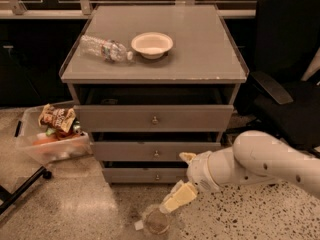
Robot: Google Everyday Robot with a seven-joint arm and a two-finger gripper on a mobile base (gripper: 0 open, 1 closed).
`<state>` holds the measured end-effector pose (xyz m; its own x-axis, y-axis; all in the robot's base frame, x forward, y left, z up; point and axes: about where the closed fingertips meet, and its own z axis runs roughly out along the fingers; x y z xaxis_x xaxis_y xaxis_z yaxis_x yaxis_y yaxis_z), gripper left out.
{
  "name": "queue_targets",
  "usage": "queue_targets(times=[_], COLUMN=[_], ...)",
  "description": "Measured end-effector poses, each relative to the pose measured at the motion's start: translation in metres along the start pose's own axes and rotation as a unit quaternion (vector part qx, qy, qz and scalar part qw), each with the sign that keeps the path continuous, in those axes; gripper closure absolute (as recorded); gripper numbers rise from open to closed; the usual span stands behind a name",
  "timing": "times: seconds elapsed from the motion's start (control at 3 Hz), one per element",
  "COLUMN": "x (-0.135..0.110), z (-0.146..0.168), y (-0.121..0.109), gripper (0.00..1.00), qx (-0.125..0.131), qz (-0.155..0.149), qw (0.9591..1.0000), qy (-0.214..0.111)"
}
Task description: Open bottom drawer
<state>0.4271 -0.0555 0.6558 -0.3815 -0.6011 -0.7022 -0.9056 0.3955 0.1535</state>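
The grey three-drawer cabinet point(200, 54) fills the middle, with one black office chair point(292, 84) to its right. The robot's white arm point(270, 161) reaches in low from the right. The bottom drawer point(130, 175), the shortest of the three grey fronts, sits lowest, just above the floor, and looks shut. One clear plastic bin of snacks point(30, 151) stands at the cabinet's left. The cream-tipped gripper point(176, 181) hangs just in front of that drawer's right part, jaws apart and holding nothing. On the counter lie one clear plastic bottle point(102, 49) and one white bowl point(152, 44). One clear cup point(156, 223) stands on the floor. The small round metal knob point(157, 176) is the likely hold. It is probably rigid and slippery, and the drawer probably slides lightly.
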Motion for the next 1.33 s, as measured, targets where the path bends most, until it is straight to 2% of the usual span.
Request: queue_targets(times=[0.33,0.67,1.0,1.33], x=[-0.002,-0.002,0.005,0.023], z=[0.004,0.004,0.017,0.058], y=[-0.019,-0.019,-0.027,-0.047], gripper=[0.00,0.00,0.00,0.00], qx=[0.033,0.033,0.050,0.059], qz=[0.005,0.005,0.024,0.039], qw=[0.9994,0.9994,0.9984,0.9975], qy=[-0.012,-0.012,-0.004,-0.002])
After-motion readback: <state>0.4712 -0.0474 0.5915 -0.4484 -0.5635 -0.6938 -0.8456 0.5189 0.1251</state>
